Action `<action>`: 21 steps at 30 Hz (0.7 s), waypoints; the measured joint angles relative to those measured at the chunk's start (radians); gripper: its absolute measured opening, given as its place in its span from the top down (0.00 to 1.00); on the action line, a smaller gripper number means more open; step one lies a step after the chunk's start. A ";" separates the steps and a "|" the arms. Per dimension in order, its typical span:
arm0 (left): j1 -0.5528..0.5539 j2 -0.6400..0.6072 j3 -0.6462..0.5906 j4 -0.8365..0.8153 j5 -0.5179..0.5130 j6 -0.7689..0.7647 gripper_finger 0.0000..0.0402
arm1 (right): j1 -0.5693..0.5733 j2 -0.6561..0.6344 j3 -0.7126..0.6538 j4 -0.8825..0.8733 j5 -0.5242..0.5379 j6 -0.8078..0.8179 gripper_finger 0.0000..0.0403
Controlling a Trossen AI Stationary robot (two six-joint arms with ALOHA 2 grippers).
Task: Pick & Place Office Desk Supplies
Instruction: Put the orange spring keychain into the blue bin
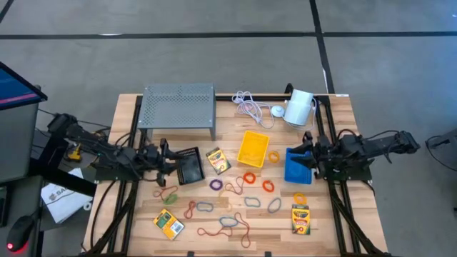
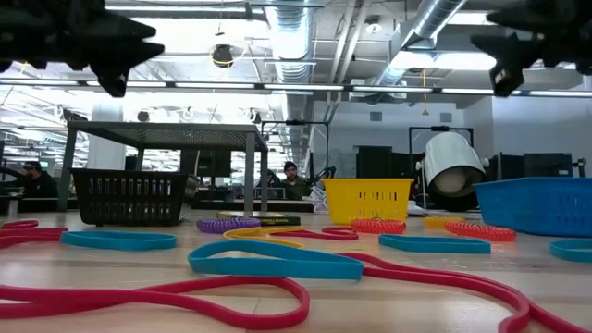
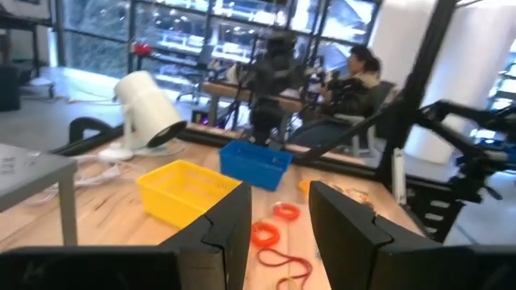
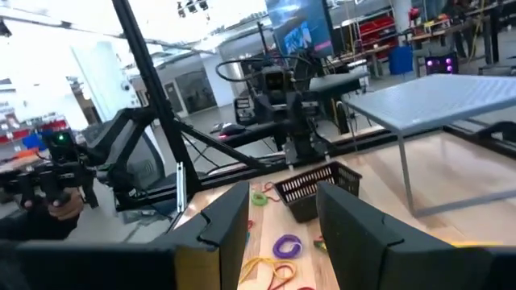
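Wooden table [image 1: 128,214] with supplies scattered, nothing picked yet. Left gripper [image 1: 166,158] hovers by the black bin [image 1: 188,165], fingers apart, empty. Rubber bands [image 1: 249,178] lie loose and flat mid-table, crayon boxes [image 1: 168,224] among them, yellow bin [image 1: 253,148] behind. Right gripper [image 1: 308,158] sits over the blue bin [image 1: 297,167], fingers probably apart, empty. Next: descend onto one band.

Pale wood-plank table [image 1: 335,121]; grey perforated metal stand [image 1: 178,103].

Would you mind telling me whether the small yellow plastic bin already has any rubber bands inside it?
No, in the high view the small yellow plastic bin shows only its bare floor.
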 joint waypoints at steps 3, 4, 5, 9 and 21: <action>0.026 0.051 0.018 0.042 0.052 -0.014 0.69 | 0.020 0.089 0.093 -0.077 0.000 -0.026 0.65; 0.033 0.071 0.036 0.048 0.070 -0.021 0.69 | 0.025 0.126 0.129 -0.111 0.001 -0.028 0.65; 0.039 0.087 0.053 0.046 0.084 -0.023 0.69 | 0.029 0.165 0.164 -0.144 0.003 -0.028 0.65; 0.053 0.172 0.139 0.019 0.122 0.012 0.69 | 0.048 0.362 0.299 -0.231 0.021 -0.028 0.65; 0.054 0.243 0.217 -0.245 0.098 0.003 0.69 | 0.126 0.916 0.662 -0.531 0.019 0.154 0.65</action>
